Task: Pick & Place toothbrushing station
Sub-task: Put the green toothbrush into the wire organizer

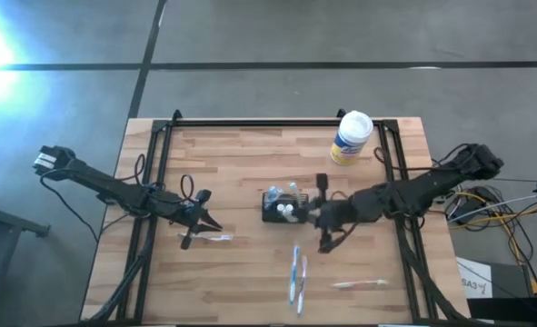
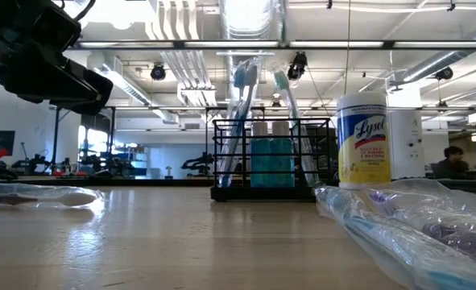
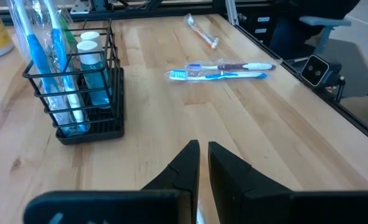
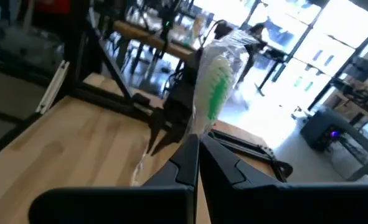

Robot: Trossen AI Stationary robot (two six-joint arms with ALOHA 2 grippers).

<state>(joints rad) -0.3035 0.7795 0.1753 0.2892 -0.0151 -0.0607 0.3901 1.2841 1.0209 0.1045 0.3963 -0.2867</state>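
The toothbrushing station point(image 1: 280, 206) is a small black wire holder standing on its base mid-table, with wrapped blue and green toothbrushes and small bottles upright in it; it also shows in the low view point(image 2: 274, 157) and the left wrist view point(image 3: 78, 81). My right gripper point(image 1: 310, 216) hovers just right of it, shut on a green-bristled toothbrush in clear wrap point(image 4: 210, 81). My left gripper point(image 1: 198, 223) is shut and empty above a wrapped toothbrush point(image 1: 215, 238) that lies flat on the table; its fingertips show in its own view point(image 3: 200, 152). My right gripper pinches the wrapped green toothbrush between its two shut fingers, at the wrap below the brush head point(image 4: 201, 127). The head end sticks out past the fingertips, along the fingers. It is clear of the table. The rest of the brush is hidden by the fingers.
A white Lysol canister with a yellow label point(image 1: 351, 138) stands at the far right. Two wrapped toothbrushes point(image 1: 297, 277) lie near the front edge and one more lies to their right point(image 1: 359, 283). Black frame rails point(image 1: 154, 182) run along both table sides.
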